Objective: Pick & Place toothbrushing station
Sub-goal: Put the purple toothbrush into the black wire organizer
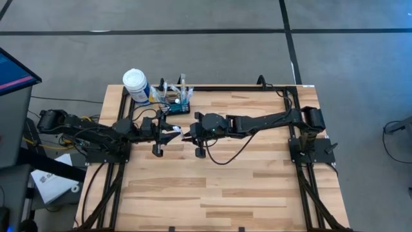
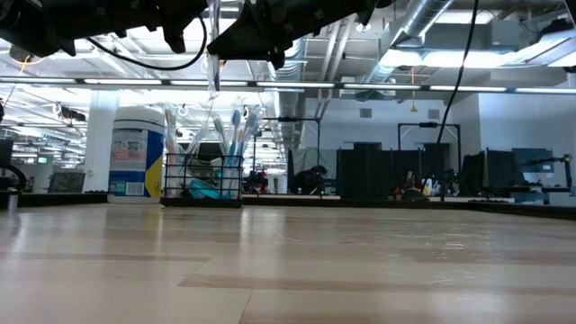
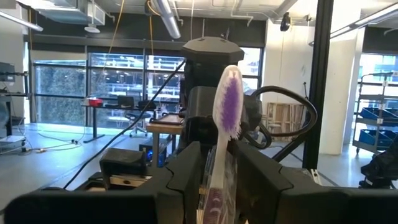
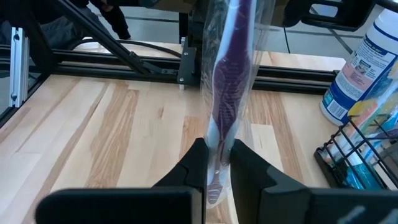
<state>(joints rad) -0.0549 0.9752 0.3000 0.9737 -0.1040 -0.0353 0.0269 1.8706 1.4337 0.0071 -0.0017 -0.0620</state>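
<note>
Right claw pinches purple toothbrush [image 3: 225, 134] in clear wrapper above table

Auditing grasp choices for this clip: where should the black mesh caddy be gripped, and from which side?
Probably the top rim of the caddy's front wall, coming from above on the table-centre side: the bottle crowds the left arm's side, and brushes stick up from inside. Only the right end effector, not the left, is shut on a wrapped purple toothbrush.
</note>
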